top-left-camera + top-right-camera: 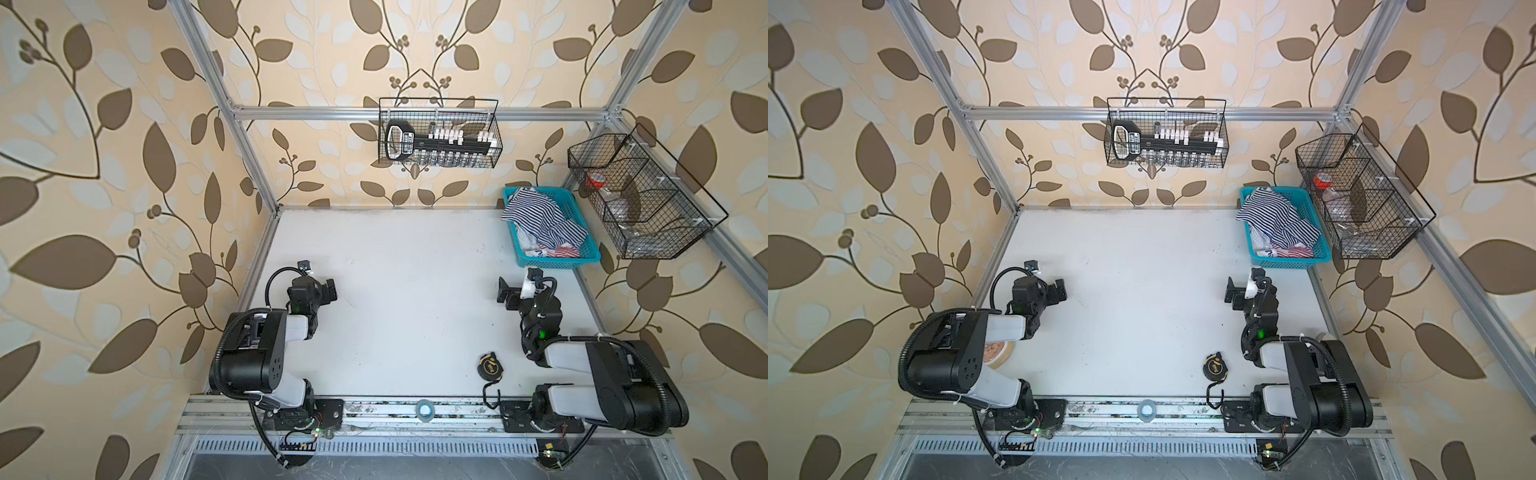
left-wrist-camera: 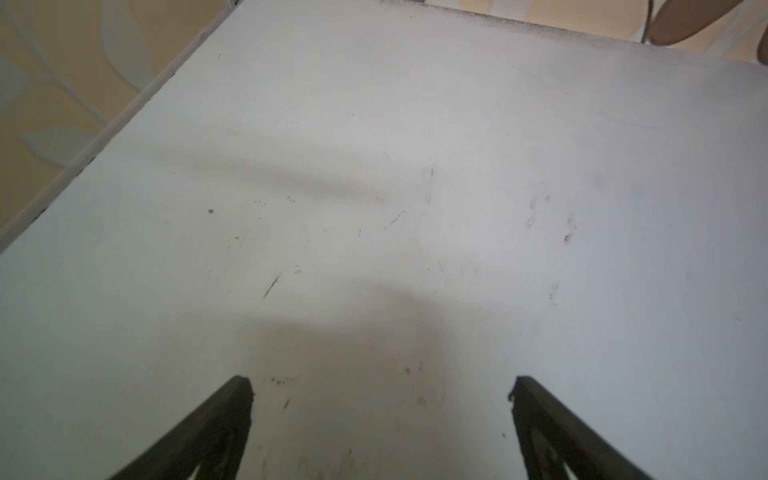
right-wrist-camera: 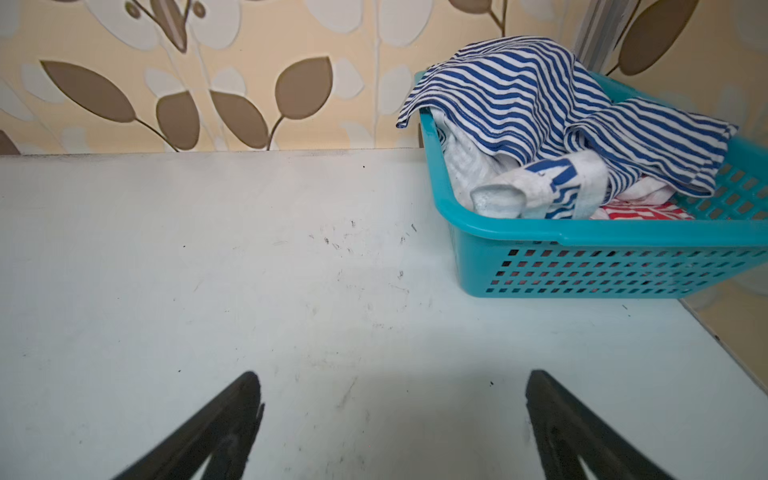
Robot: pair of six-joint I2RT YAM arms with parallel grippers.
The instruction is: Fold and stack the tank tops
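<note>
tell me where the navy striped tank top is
In both top views the navy-and-white tank top lies crumpled in the teal basket at the far right corner of the table, spilling over the rim, atop the red-and-white tank top.

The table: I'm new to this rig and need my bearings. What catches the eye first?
The teal basket at the table's far right corner draws the eye, with the navy-and-white tank top heaped over its rim and the red-and-white tank top peeking out beneath. The left gripper and right gripper hover with fingers apart, holding nothing.
</note>
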